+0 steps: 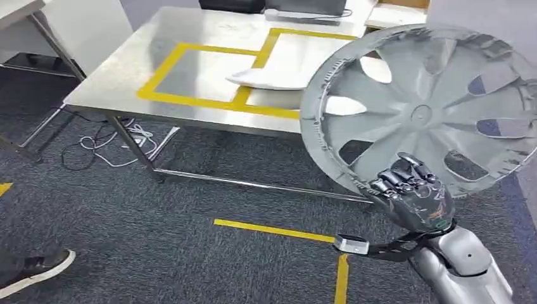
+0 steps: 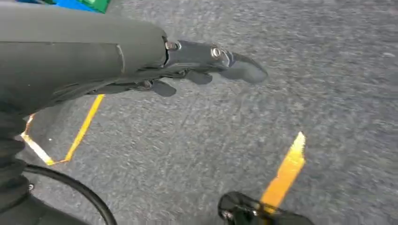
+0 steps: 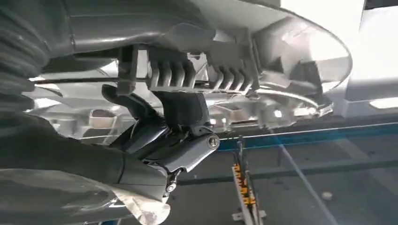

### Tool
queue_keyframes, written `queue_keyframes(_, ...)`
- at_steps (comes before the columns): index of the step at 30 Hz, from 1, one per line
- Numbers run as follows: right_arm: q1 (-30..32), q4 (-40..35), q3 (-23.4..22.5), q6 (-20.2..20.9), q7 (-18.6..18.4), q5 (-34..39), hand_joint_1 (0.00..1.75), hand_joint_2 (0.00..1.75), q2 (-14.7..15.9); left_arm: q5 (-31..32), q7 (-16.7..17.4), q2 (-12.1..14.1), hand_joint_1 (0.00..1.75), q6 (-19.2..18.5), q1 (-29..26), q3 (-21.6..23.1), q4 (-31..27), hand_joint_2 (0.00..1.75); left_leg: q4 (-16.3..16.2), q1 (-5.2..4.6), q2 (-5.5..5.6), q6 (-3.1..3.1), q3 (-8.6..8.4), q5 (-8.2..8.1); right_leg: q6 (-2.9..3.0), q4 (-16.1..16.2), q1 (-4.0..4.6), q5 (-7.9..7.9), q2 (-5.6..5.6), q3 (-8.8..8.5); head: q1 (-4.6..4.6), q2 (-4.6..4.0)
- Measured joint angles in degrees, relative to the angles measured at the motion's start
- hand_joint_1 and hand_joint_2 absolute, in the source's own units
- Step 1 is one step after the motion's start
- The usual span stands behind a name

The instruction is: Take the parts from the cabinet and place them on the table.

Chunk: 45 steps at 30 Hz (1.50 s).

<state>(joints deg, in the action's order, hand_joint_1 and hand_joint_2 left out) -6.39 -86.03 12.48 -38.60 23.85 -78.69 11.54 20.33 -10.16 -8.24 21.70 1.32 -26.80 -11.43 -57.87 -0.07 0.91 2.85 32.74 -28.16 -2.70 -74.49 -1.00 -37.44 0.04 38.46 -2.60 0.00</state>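
Note:
A large grey wheel cover (image 1: pixel 424 111) with curved spokes is held up in front of me, tilted on edge, at the right of the head view. My right hand (image 1: pixel 411 193) grips its lower rim, fingers curled over the edge. The right wrist view shows that hand (image 3: pixel 178 136) clamped on the cover's ribbed inner rim (image 3: pixel 202 70). My left hand (image 2: pixel 197 68) hangs over the grey carpet, fingers loosely extended, holding nothing. A steel table (image 1: pixel 126 69) with yellow taped rectangles stands ahead; a white curved part (image 1: pixel 266 79) lies on it.
Cables (image 1: pixel 114 145) trail on the carpet under the table's left leg. Yellow floor tape (image 1: pixel 272 231) runs in front of me. A person's shoe (image 1: pixel 38 269) is at the lower left. Dark equipment (image 1: pixel 304 9) sits on the table's far edge.

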Motion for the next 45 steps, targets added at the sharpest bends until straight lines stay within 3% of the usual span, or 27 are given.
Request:
queue_keyframes(2, 0.39, 0.11, 0.0, 0.0, 0.0, 0.02, 1.75, 1.75, 0.0, 0.02, 0.07, -0.07, 0.0, 0.02, -0.21, 0.0, 0.0, 1.75, 0.0, -0.14, 0.29, 0.01, -2.12, -1.56, 0.1, 0.64, 0.04, -0.22, 0.0, 2.6, -0.02, -0.02)
queue_keyframes(3, 0.49, 0.11, -0.04, 0.0, 0.0, 0.02, 1.75, 1.75, 0.02, 0.07, 0.07, -0.04, 0.0, 0.02, -0.26, -0.02, 0.0, 1.75, 0.0, -0.24, 0.35, -0.01, -3.51, -2.51, 0.25, 3.87, 0.05, 2.1, -0.01, 2.46, 0.04, -0.02)
queue_keyframes(4, 0.55, 0.13, -0.07, 0.0, -0.09, 0.0, 1.75, 1.75, 0.02, 0.09, 0.07, -0.04, 0.0, 0.07, -0.23, -0.02, 0.0, 1.75, 0.0, -0.3, 0.39, -0.04, -4.7, -3.38, 0.47, 7.47, 0.08, 5.38, -0.01, 2.01, 0.02, -0.02)
queue_keyframes(5, 0.69, 0.15, -0.09, 0.0, -0.09, -0.06, 1.75, 1.75, 0.02, 0.15, 0.07, -0.09, 0.0, 0.07, -0.24, -0.02, 0.0, 1.75, 0.12, -0.35, 0.38, -0.14, -5.5, -4.43, 0.8, 11.94, 0.16, 11.16, -0.04, 1.69, 0.04, -0.02)
queue_keyframes(6, 0.91, 0.28, -0.07, 0.0, -0.11, -0.18, 1.75, 1.75, 0.02, 0.17, 0.15, -0.28, 0.0, 0.09, -0.21, -0.02, 0.24, 1.75, -0.32, -0.52, 0.42, -0.29, -6.43, -5.06, 0.99, 14.52, 0.41, 14.77, -0.18, 2.58, 0.01, -0.02)
queue_keyframes(7, 1.05, 0.44, -0.06, 0.02, -0.33, -0.53, 1.75, 1.75, 0.02, 0.33, 0.24, -0.28, 0.0, 0.22, -0.01, -0.02, 0.22, 1.75, -0.11, -0.61, 0.67, -0.79, -6.3, -5.92, 1.11, 14.15, 0.61, 11.99, -0.22, 1.81, 0.11, -0.02)
queue_keyframes(10, 1.46, 0.04, -0.17, 0.0, -0.63, -0.72, 1.75, 1.75, 0.02, 0.7, 0.33, -0.55, 0.0, 0.55, 0.24, -0.02, 0.22, 1.75, -0.14, -0.55, 0.41, -1.67, -8.67, -6.37, 1.99, 14.87, 0.58, 11.99, 0.1, -0.67, 0.11, -0.02)
queue_keyframes(12, 1.54, -0.07, -0.2, 0.0, -0.83, -0.7, 1.75, 1.75, 0.02, 0.76, 0.28, -0.61, 0.0, 0.57, 0.54, -0.02, 0.22, 1.75, -7.36, -0.39, -0.08, -2.44, -4.89, -4.2, 2.74, 15.54, 0.32, 11.01, -0.08, -2.55, 0.0, 0.0)
queue_keyframes(13, 1.52, -0.07, -0.24, 0.0, -0.85, -0.63, 1.75, 1.75, 0.02, 0.79, 0.28, -0.68, 0.0, 0.57, 0.62, -0.02, 0.22, 1.75, -11.94, -0.14, -0.17, -2.79, -1.83, -4.7, 2.85, 15.68, 0.27, 10.34, -0.13, -3.36, 0.15, -0.02)
queue_keyframes(15, 1.55, -0.07, -0.35, 0.0, -0.85, -0.68, 1.75, 1.75, 0.02, 0.76, 0.28, -0.7, 0.0, 0.57, 0.43, -0.02, 0.22, 1.75, -17.05, 0.27, -0.2, -3.39, 3.01, -9.73, 2.92, 15.74, 0.19, 8.85, 0.02, -5.05, 0.09, -0.02)
queue_keyframes(16, 1.65, -0.07, -0.31, 0.0, -0.81, -0.72, 1.75, 1.75, 0.02, 0.76, 0.31, -0.7, 0.0, 0.57, 0.23, -0.02, 0.22, 1.75, -17.22, 0.39, -0.2, -3.57, 4.75, -12.7, 2.82, 15.74, 0.06, 7.89, 0.22, -6.27, 0.09, -0.02)
queue_keyframes(17, 1.79, -0.07, -0.31, 0.0, -0.79, -0.74, 1.75, 1.75, 0.02, 0.76, 0.31, -0.7, 0.0, 0.57, 0.18, -0.02, 0.22, 1.75, -16.41, 0.44, -0.21, -3.65, 5.63, -13.69, 2.68, 15.75, -0.06, 7.05, 0.33, -7.36, 0.04, -0.02)
queue_keyframes(18, 1.79, -0.07, -0.33, 0.0, -0.79, -0.7, 1.75, 1.75, 0.02, 0.76, 0.31, -0.7, 0.0, 0.57, 0.17, -0.02, 0.22, 1.75, -14.45, 0.46, -0.22, -3.72, 5.9, -13.14, 2.5, 15.78, -0.24, 6.21, 0.35, -8.55, 0.11, -0.02)
queue_keyframes(19, 1.77, -0.02, -0.28, 0.0, -0.79, -0.66, 1.75, 1.75, 0.02, 0.79, 0.31, -0.68, 0.0, 0.53, 0.16, -0.02, 0.22, 1.75, -10.79, 0.45, -0.24, -3.78, 5.76, -10.03, 1.99, 15.78, -0.52, 5.05, 0.36, -10.02, 0.09, -0.02)
queue_keyframes(21, 1.74, 0.28, -0.24, 0.0, -0.79, -0.55, 1.75, 1.75, 0.02, 0.79, 0.28, -0.7, 0.0, 0.5, -0.23, -0.02, 0.33, 1.75, -3.9, 0.46, -0.88, -3.57, 6.04, 3.4, 1.51, 15.81, -0.49, 3.21, 0.39, -11.59, 0.0, -0.02)
queue_keyframes(22, 1.76, 0.59, -0.13, 0.0, -0.77, -0.37, 1.75, 1.75, 0.02, 0.83, 0.28, -0.68, 0.0, 0.39, -0.21, -0.02, 0.37, 1.75, -4.06, 0.29, -1.02, -3.17, 5.79, 1.72, 1.07, 15.96, -0.36, 2.58, 0.59, -12.35, -0.05, -0.02)
queue_keyframes(24, 0.99, 0.94, 0.1, 0.02, -1.24, 0.72, 1.75, 1.75, 0.39, 1.05, 0.2, -0.72, 0.0, 0.24, -0.13, -0.04, 0.37, 1.75, -3.55, 0.2, -0.71, -2.04, 5.16, 1.73, -0.15, 16.04, -0.42, 2.69, 0.54, -13.91, 0.07, 0.0)
queue_keyframes(26, -0.18, 1.6, 0.5, 0.0, -1.94, 2.06, 1.75, 1.75, 0.85, 1.36, -0.02, -0.7, 0.0, -0.07, 0.22, -0.04, 0.35, 1.75, -2.62, 0.53, -0.51, -1.08, 3.31, 1.55, -0.64, 15.13, -0.52, 3.31, 0.42, -12.89, 0.26, 0.02)
queue_keyframes(28, -1.91, 2.62, 1.29, 0.15, -2.67, 3.43, 1.75, 1.75, 1.55, 1.92, -0.11, -0.63, 0.0, -0.2, 0.44, -0.04, 0.35, 1.75, -2.37, 0.44, -0.5, -0.61, 2.3, 1.26, -0.65, 9.06, -0.43, 2.87, 0.3, -9.42, 1.01, 0.02)
queue_keyframes(30, -3.39, 3.63, 2.08, 0.46, -3.02, 4.61, 1.75, 1.75, 2.25, 2.67, -0.13, -0.77, 0.0, -0.24, 0.6, 0.0, 0.35, 1.75, -2.19, 0.28, -0.44, -0.33, 1.57, 0.54, -0.83, 2.28, -0.25, -0.61, 0.28, -3.78, 1.05, 0.0)
queue_keyframes(32, -4.74, 5.01, 3.06, 0.7, -3.26, 5.51, 1.75, 1.75, 2.89, 3.23, -0.24, -0.79, 0.0, -0.09, 0.59, 0.09, 0.35, 1.75, -2.19, 0.06, -0.18, -0.2, 0.35, -0.54, -0.72, 1.38, -0.06, -3.01, 0.27, -0.23, 1.09, 0.0)
queue_keyframes(34, -5.5, 5.86, 3.5, 0.9, -3.39, 6.14, 1.75, 1.75, 3.26, 3.59, -0.39, -0.81, 0.0, 0.07, 0.57, 0.09, 0.35, 1.75, -2.14, -0.3, 0.03, -0.13, -1.18, -1.56, 0.21, 7.25, 0.26, 2.33, 0.27, -0.61, 1.09, 0.0)
queue_keyframes(36, -6.8, 7.1, 4.17, 2.44, -3.41, 7.32, 1.75, 1.75, 3.93, 4.35, -0.85, -1.0, 0.0, 0.53, 0.53, 0.2, 0.37, 1.75, -1.93, -0.38, 0.09, -0.11, -1.89, -2.53, 1.8, 14.21, 0.93, 11.38, 0.52, -1.97, 0.93, 0.0)
queue_keyframes(37, -8.02, 8.29, 4.5, 3.55, -3.43, 8.02, 1.75, 1.75, 4.11, 4.68, -1.09, -0.94, 0.0, 0.52, 0.77, 0.22, 0.42, 1.75, -1.86, -0.5, 0.29, -0.36, -2.44, -2.59, 1.78, 13.5, 1.21, 9.17, 0.42, -0.86, 0.39, -0.02)
queue_keyframes(39, -10.83, 10.79, 5.18, 5.7, -3.19, 9.52, 1.75, 1.75, 4.57, 5.79, -1.66, -0.94, 0.0, 0.52, 0.96, 0.61, 0.42, 1.75, -2.28, -0.51, 0.12, -1.16, -2.42, -2.57, 2.32, 15.29, 1.33, 11.17, 0.63, -2.27, 0.42, 0.0)
queue_keyframes(40, -12.9, 13.06, 5.62, 6.85, -3.17, 10.34, 1.75, 1.75, 4.59, 6.74, -2.67, -0.87, 0.0, 0.88, 0.81, 0.96, 0.42, 1.75, -1.43, -0.51, -0.02, -0.59, -2.49, -2.69, 0.68, 15.52, 1.14, 11.55, 0.72, -2.43, 0.5, 0.0)
queue_keyframes(45, -20.25, 24.99, 6.82, 7.58, -2.56, 11.56, 1.75, 1.75, 4.74, 8.39, -4.74, -0.63, 0.0, 1.11, 1.11, 2.08, 0.42, 1.75, -0.78, -0.53, 0.0, -0.68, -2.69, -2.8, 1.47, 15.56, 1.19, 11.47, 0.73, -2.39, 0.44, -0.02)
